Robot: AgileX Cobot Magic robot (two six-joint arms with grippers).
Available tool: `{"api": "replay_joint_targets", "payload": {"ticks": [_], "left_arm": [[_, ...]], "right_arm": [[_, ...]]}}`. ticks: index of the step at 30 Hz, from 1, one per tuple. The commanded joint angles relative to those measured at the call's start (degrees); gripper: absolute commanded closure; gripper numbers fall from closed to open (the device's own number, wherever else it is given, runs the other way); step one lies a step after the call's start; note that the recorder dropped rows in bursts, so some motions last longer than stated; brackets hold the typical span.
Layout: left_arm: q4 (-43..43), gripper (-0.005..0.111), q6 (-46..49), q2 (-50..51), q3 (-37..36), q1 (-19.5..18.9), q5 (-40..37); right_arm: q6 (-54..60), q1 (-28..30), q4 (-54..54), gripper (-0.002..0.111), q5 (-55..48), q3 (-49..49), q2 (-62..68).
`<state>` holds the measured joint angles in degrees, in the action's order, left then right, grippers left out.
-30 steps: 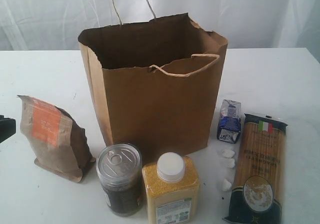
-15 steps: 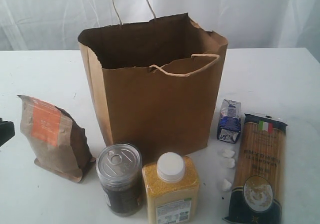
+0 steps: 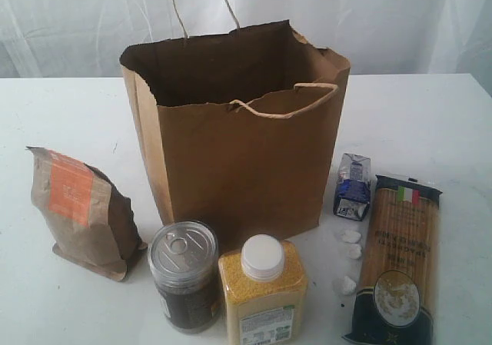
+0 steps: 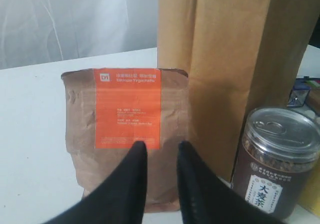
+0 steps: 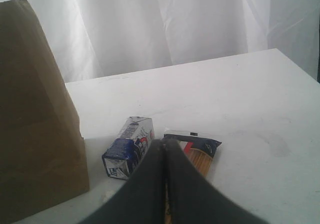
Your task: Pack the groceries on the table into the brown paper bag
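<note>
- My left pincer [image 4: 161,146]: fingers a narrow gap apart, gripping nothing, facing the brown paper pouch with orange label [image 4: 127,109].
- My right pincer [image 5: 164,143]: closed tight, empty, near the small blue-white carton [image 5: 129,151].
- Tall kraft-brown paper bag [image 3: 238,160]: upright on the white tabletop [image 3: 430,114].

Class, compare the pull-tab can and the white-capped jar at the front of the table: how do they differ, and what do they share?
The pull-tab can is round with a flat silver lid; the white-capped jar is square-shouldered with a raised cap. The pull-tab can shows dark contents; the white-capped jar shows yellow grains. Both stand upright, side by side on the table before the brown paper bag.
</note>
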<state>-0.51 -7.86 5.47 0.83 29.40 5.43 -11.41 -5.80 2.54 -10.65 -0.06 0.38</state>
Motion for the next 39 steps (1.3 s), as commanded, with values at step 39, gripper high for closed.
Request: {"api": "replay_joint_targets", "payload": {"ticks": [39], "left_arm": [[0.5, 0.079, 3.7, -5.5, -0.8, -0.1, -12.7]], "right_arm": [[0.0, 0.1, 0.2, 0.108, 0.5, 0.1, -0.4]]}}
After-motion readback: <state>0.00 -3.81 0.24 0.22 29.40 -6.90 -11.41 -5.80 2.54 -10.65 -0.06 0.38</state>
